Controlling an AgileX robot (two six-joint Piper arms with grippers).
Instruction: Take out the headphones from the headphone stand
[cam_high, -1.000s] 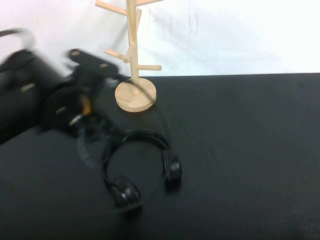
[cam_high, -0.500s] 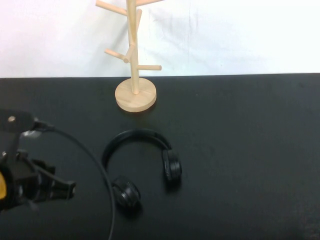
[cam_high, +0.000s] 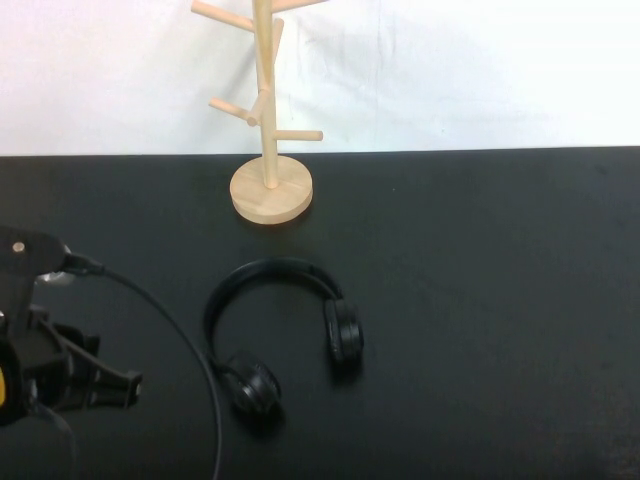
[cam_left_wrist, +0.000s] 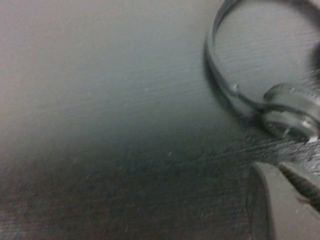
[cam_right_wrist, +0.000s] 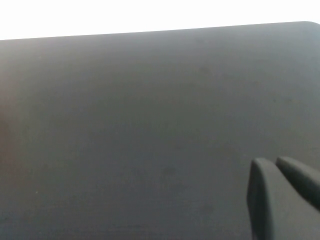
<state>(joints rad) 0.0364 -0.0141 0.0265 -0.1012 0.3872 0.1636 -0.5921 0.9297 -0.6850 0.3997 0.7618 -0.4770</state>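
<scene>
The headphones (cam_high: 283, 335) lie flat on the black table (cam_high: 480, 300), off the wooden headphone stand (cam_high: 268, 120), which stands empty toward 12 o'clock from them. So the removal looks done. The left pincer (cam_high: 112, 385) hangs low at the table's left edge, the headphones toward 3 o'clock from it, the near ear cup (cam_left_wrist: 292, 117) just beside it; its fingers look together. The right pincer (cam_right_wrist: 282, 192) hovers over bare table; its fingers also look closed. The left arm is nearer.
</scene>
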